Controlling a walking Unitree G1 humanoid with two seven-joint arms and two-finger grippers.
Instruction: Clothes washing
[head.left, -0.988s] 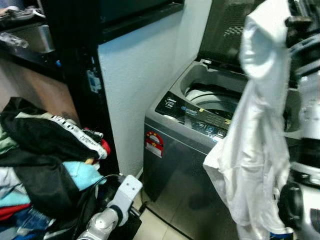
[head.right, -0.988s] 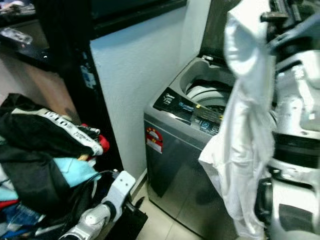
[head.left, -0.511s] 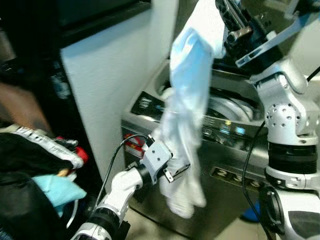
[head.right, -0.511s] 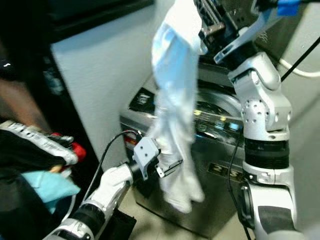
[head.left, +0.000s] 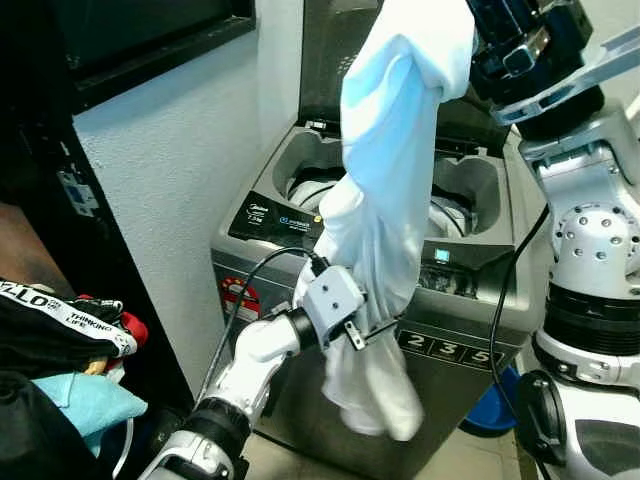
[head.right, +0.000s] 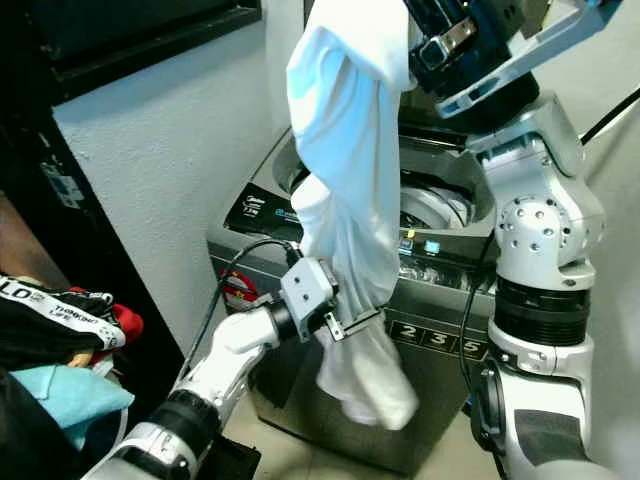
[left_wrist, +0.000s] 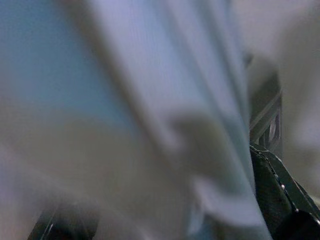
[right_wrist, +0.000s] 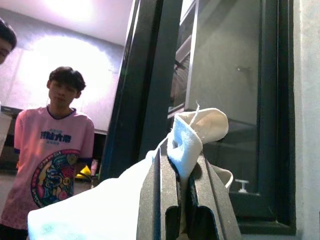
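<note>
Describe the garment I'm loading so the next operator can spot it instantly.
Find the grey top-loading washing machine with its lid up. Hanging above and in front of its open tub is a long white garment, pinched at the top by the right hand, with the left hand against its lower part. Unlike the dark, colourful clothes pile nearby, it is plain white.

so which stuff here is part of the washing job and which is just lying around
In the job:
white garment
washing machine, lid open
right gripper, clamping the garment's top
left gripper, at its lower part

Lying about:
clothes pile
blue basin
</note>
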